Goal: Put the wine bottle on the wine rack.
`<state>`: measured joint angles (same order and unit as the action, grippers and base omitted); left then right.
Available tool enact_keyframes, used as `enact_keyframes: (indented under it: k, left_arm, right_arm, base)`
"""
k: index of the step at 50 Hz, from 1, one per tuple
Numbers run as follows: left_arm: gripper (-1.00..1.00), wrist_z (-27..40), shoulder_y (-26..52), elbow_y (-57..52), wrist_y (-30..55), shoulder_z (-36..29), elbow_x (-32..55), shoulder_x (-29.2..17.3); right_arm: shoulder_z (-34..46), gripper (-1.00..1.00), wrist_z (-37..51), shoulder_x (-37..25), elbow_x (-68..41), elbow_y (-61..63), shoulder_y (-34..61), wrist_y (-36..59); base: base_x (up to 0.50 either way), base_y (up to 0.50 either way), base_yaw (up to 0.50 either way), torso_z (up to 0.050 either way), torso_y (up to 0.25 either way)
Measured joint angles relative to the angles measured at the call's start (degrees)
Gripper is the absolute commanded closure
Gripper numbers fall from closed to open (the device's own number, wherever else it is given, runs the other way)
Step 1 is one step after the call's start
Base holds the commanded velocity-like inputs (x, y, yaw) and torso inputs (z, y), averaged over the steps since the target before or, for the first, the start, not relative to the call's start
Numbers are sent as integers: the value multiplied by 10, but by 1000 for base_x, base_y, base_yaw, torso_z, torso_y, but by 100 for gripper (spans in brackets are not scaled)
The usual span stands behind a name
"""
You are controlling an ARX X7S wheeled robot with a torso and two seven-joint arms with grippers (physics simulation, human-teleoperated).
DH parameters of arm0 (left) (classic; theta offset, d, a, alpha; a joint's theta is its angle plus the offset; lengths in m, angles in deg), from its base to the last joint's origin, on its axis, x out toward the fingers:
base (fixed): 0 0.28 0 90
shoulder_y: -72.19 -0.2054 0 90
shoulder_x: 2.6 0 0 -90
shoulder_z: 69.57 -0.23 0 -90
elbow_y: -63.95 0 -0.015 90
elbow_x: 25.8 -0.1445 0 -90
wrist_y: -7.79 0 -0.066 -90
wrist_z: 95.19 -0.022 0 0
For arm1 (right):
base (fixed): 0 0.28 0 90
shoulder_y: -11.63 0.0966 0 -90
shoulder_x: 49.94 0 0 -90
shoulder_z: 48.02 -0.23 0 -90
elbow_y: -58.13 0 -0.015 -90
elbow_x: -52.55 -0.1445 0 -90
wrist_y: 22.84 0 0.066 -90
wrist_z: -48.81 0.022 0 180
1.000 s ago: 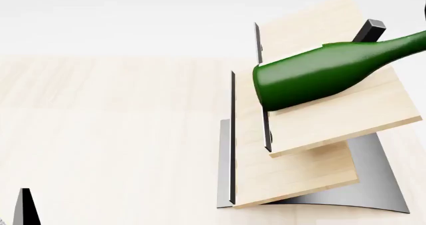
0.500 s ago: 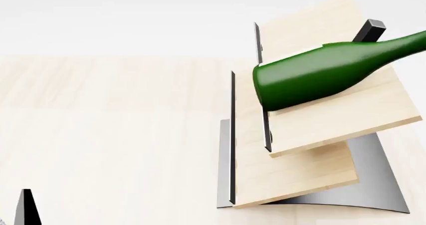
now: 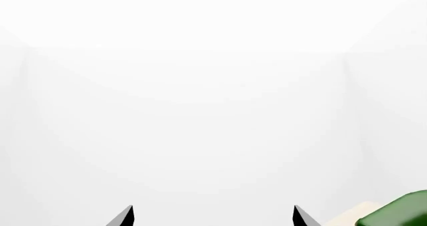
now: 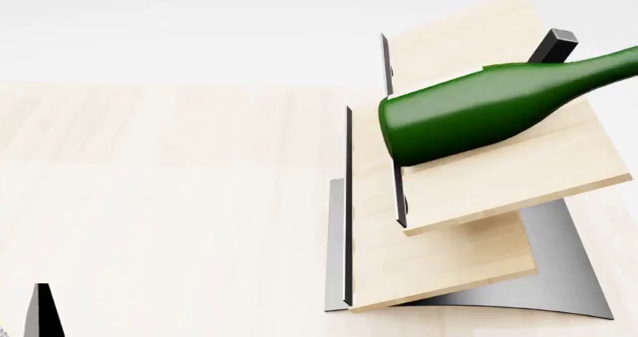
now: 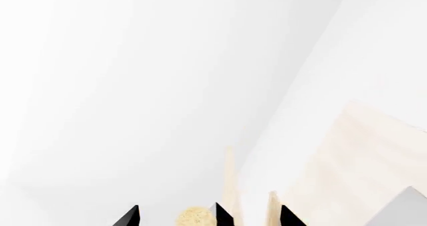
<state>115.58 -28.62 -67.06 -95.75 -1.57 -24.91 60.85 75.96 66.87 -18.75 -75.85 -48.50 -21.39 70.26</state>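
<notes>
Now wine bottle (image 4: pixel 468 116) lies on wine rack (image 4: pixel 468 232), left claw (image 3: pixel 212 217) open w/ nothing.

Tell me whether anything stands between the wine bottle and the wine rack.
Nothing visible does. In the head view the wine bottle already lies on its side across the top wooden board of the wine rack, base against the black metal edge.

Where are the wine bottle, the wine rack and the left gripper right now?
wine bottle (image 4: pixel 468 120), head view, on its green body lying across the upper board.
wine rack (image 4: pixel 449 255), head view, on the lower wooden board.
left gripper (image 3: pixel 212 217), left wrist view, midway between the two black fingertips.
</notes>
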Motion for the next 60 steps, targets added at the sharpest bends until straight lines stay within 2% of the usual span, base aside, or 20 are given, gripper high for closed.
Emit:
enact_keyframes:
  k: [11,17,35,47,60]
  left_arm:
    - [-100,0,1,-1,1,-1,0,-1]
    - [-100,1,1,-2,1,-2,0,-1]
    - [-100,2,0,-8,5,-5,-6,-2]
    - [-100,4,-3,-14,8,-9,-13,-2]
    - [-100,4,-1,-17,13,-13,-18,-1]
  right_arm:
    - [-24,-100,-2,-41,-20,41,-55,-32]
    - [-35,-100,11,-70,0,82,-94,-81]
    - [-22,-100,69,-128,307,208,-196,-311]
    - [-15,-100,164,-147,531,273,-259,-422]
    - [-28,-100,261,-150,690,308,-338,-522]
  base:
    - [0,0,0,0,0]
    - [0,0,0,0,0]
    - [0,0,0,0,0]
    - [0,0,0,0,0]
    - [0,0,0,0,0]
